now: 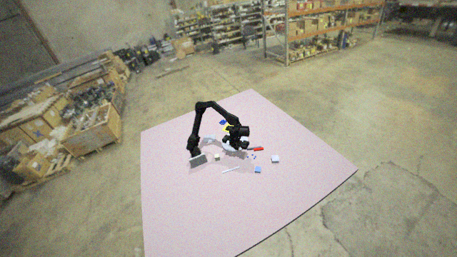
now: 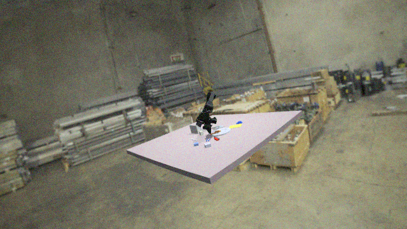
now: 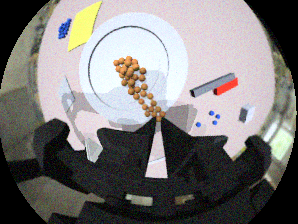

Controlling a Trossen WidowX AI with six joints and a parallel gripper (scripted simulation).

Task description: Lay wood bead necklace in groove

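The round bead board (image 1: 226,145) (image 2: 225,131) (image 3: 177,70) is pale, with a thin dark ring groove. The wood bead necklace (image 2: 217,131) (image 3: 128,59) is orange-brown. Much of it lies bunched inside the ring, left of the board's middle in the wrist view, and a narrow strand runs from there to my fingertips. My gripper (image 3: 158,119) is shut on the strand's near end, over the board's near edge. The fingers hide what is pinched between them. In the top view the arm hides the necklace and part of the board.
A yellow sheet (image 1: 223,129) (image 3: 85,25) and blue cluster (image 1: 223,122) (image 3: 64,29) lie beyond the board. A grey bar (image 3: 210,86), red block (image 1: 258,148) (image 3: 226,86) and several blue balls lie right of it. A white rod (image 1: 230,169) and blue block (image 1: 258,169) lie nearer the top camera.
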